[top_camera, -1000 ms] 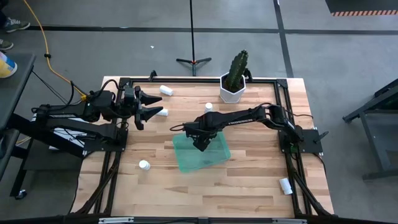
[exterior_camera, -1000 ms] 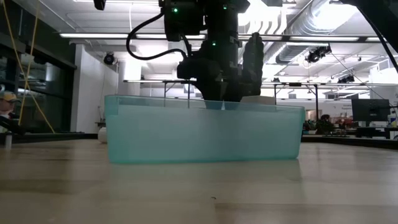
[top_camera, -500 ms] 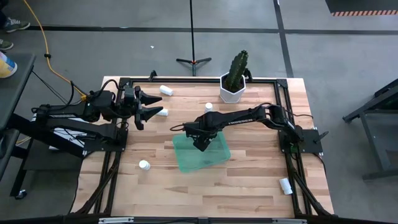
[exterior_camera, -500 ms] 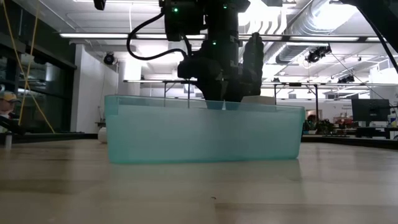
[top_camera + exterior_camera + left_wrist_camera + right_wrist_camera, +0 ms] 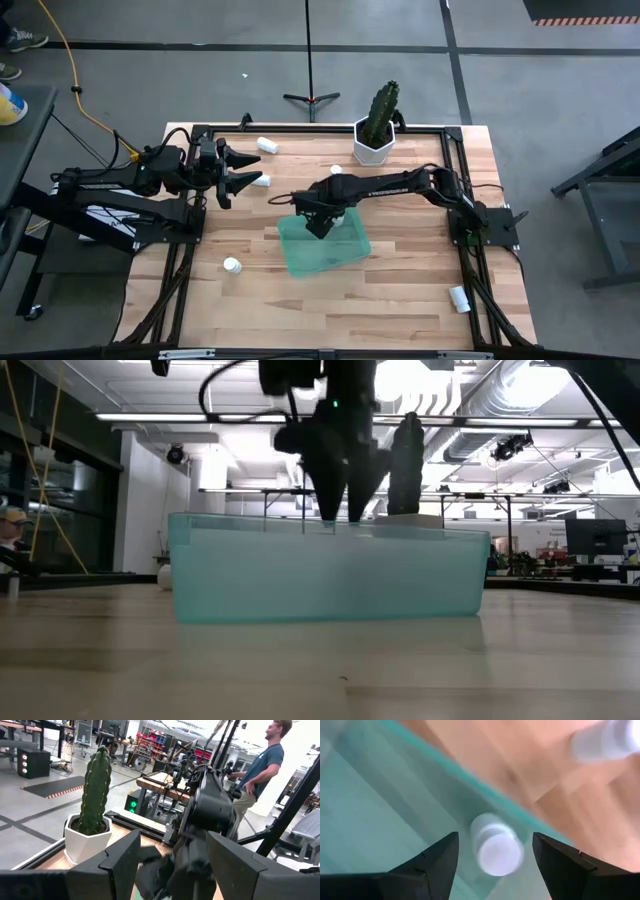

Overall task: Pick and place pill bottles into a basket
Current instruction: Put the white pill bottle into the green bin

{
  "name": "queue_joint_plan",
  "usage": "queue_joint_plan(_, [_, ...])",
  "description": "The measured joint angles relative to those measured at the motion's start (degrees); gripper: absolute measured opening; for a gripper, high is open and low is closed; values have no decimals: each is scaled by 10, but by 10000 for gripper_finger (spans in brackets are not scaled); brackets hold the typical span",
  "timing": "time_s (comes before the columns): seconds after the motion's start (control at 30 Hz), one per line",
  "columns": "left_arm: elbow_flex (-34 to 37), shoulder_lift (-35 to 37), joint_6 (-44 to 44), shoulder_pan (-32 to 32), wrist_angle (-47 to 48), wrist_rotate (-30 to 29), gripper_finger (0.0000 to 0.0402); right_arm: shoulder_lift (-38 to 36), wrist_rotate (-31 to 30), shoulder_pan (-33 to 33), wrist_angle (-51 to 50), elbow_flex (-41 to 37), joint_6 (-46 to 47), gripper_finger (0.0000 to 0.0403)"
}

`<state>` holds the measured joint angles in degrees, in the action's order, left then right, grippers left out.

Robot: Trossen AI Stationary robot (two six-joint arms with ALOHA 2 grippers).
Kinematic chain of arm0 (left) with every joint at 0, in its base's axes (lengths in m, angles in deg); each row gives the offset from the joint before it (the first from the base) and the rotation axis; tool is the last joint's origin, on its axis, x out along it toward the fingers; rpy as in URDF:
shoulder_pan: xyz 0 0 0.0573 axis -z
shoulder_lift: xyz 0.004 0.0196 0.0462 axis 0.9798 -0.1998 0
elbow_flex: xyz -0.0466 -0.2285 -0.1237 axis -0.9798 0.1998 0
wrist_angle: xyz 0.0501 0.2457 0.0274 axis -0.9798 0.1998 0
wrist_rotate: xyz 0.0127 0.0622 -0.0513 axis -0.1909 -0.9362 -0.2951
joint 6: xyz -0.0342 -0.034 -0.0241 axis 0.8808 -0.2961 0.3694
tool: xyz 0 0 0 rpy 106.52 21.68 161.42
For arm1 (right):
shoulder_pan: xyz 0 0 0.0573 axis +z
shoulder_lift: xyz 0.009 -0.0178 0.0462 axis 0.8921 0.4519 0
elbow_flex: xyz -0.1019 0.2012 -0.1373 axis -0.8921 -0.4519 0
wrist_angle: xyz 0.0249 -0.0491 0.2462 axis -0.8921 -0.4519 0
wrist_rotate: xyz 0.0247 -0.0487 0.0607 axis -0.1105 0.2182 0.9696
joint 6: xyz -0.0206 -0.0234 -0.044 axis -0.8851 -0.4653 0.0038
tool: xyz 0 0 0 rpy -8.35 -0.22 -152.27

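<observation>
The teal-green basket point(image 5: 325, 245) lies mid-table and also shows in the low view point(image 5: 325, 575). My right gripper point(image 5: 317, 224) hangs open over its far part, with the fingertips point(image 5: 345, 510) at rim height. A white pill bottle point(image 5: 496, 845) stands in the basket below the open fingers, close to the basket's wall. Other bottles lie on the table: one far left point(image 5: 266, 144), one point(image 5: 262, 180) just beyond my left gripper, one point(image 5: 335, 171) beyond the basket, one point(image 5: 232, 265) near left and one point(image 5: 459, 298) near right. My left gripper point(image 5: 240, 170) waits open at the table's left side.
A white hexagonal pot with a cactus point(image 5: 376, 135) stands at the far edge, right of centre. A black frame point(image 5: 190, 200) runs around the tabletop. Bare wood lies near the basket's front. A person point(image 5: 265, 760) stands in the room beyond the table.
My right gripper has risen out of the basket to rim height and shifted slightly toward the table's far left.
</observation>
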<state>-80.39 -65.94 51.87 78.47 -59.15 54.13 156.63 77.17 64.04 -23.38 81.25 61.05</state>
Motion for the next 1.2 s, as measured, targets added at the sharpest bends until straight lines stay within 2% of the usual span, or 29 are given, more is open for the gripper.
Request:
queue_joint_plan(0.43, [0, 0, 0, 0, 0, 0, 262, 0, -53, 4, -168, 204, -33, 242])
queue_joint_plan(0.5, [0, 0, 0, 0, 0, 0, 262, -8, -59, 12, -168, 215, -43, 238])
queue_joint_plan(0.73, [0, 0, 0, 0, 5, 0, 262, -85, -71, 38, -167, 165, -25, 221])
queue_joint_plan(0.9, [0, 0, 0, 0, 15, 0, 262, -158, -105, 59, -170, 119, 19, 216])
queue_joint_plan(1.0, [0, 0, 0, 0, 15, 0, 262, -210, -118, 73, -170, 59, 67, 218])
queue_joint_plan(1.2, [0, 2, 1, 0, 8, 0, 262, -334, -106, 104, -168, -136, 224, 224])
